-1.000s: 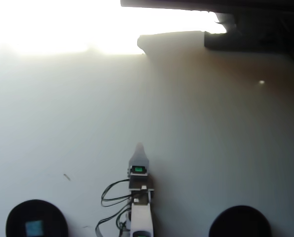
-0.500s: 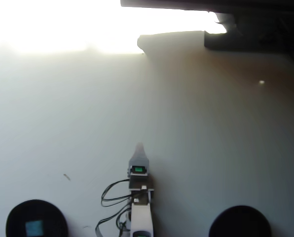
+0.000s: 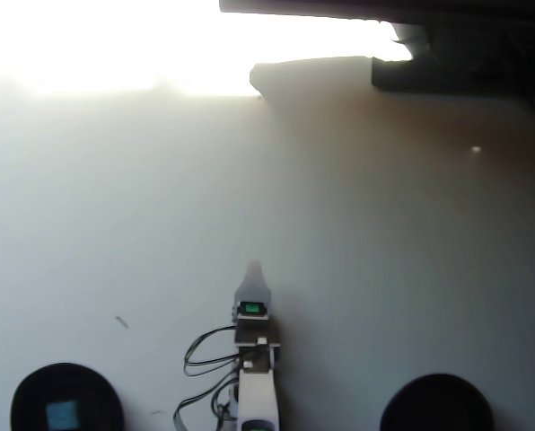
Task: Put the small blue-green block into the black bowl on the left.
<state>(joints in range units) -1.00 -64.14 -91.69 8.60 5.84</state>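
Nothing moved; block (image 3: pixel 62 415) inside left bowl (image 3: pixel 21 395).

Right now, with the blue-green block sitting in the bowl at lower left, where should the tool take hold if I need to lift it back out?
Come straight down from above onto the small blue-green block and pinch two opposite side faces. It lies flat near the middle of the black bowl, whose rim likely blocks any sideways approach. The tool is over bare table, well apart from the bowl.
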